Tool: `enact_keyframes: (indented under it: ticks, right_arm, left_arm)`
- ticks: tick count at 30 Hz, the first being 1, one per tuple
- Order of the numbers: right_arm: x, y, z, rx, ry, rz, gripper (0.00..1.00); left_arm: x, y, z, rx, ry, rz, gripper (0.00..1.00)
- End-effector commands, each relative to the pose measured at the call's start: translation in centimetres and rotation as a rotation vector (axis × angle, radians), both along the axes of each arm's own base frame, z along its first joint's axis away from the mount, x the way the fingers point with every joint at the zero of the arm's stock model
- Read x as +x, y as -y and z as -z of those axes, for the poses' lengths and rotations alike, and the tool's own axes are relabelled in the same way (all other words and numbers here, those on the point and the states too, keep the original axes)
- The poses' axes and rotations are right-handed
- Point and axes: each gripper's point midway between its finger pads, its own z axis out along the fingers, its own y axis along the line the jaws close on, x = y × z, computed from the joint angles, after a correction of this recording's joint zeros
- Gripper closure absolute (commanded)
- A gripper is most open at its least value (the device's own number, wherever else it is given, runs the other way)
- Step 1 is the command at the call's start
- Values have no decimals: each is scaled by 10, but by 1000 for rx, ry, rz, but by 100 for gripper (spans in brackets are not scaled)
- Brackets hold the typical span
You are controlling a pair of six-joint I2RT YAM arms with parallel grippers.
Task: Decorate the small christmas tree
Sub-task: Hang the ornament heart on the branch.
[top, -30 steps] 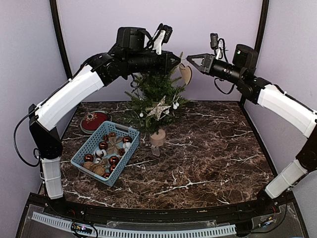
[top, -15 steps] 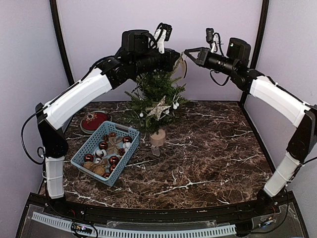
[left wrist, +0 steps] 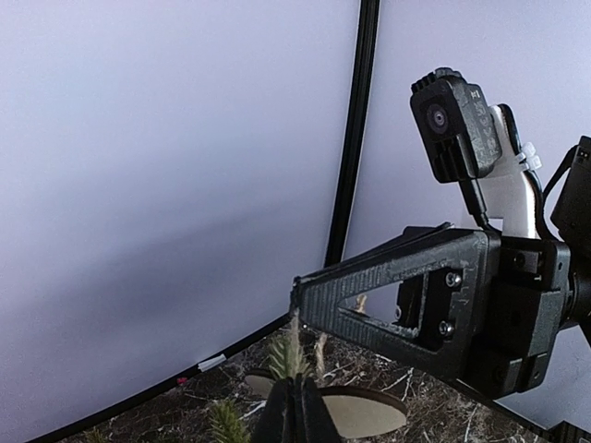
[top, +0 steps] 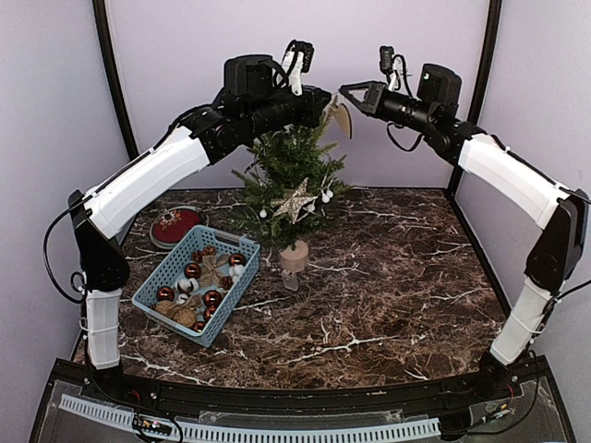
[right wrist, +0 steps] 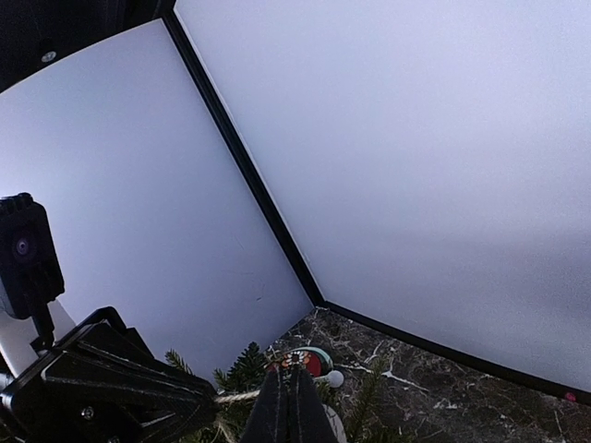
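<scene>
The small christmas tree (top: 288, 175) stands at the back of the table on a pale wooden base (top: 295, 256), with a star (top: 297, 200) and white balls hung on it. Above its top, my left gripper (top: 325, 100) and right gripper (top: 343, 89) meet tip to tip. Both are shut on the twine loop of a pale wooden heart ornament (top: 343, 118), which hangs just below them. In the left wrist view my left gripper (left wrist: 297, 413) pinches the twine (left wrist: 295, 346), which runs up to the right gripper's tip, with the heart (left wrist: 369, 413) behind. The right gripper (right wrist: 294, 406) is shut too.
A blue basket (top: 152, 281) with several red, white and wooden ornaments sits left of the tree. A round red tin (top: 175, 226) lies behind it, near the left wall. Purple walls with black corner posts (top: 487, 55) close in the back and sides.
Both grippers rose and closed in on each other above the treetop. The right gripper came left to the left gripper's tip, and the wooden heart rose with them.
</scene>
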Motion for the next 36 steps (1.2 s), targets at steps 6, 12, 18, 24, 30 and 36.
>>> enact_keyframes:
  ticks: [6,12,18,24,30,36]
  right_arm:
    - [33,14,6,-23,-12,79,100]
    - [32,12,11,-30,-23,63,100]
    - [24,10,15,-38,-34,26,100]
    - [15,8,15,-47,-38,-11,100]
    - [10,9,12,-53,-37,-18,100]
    - [8,13,7,-45,-33,3,87]
  left_arm:
    - [5,-8,-18,-62,11,2,100]
    - [5,-8,-11,-46,-11,3,100]
    - [1,-4,-1,-27,-47,32,100]
    - [-6,-4,-5,-34,-58,62,100]
    - [-13,-4,-7,-32,-62,92,94]
    - [-17,-10,-14,-35,-49,84,70]
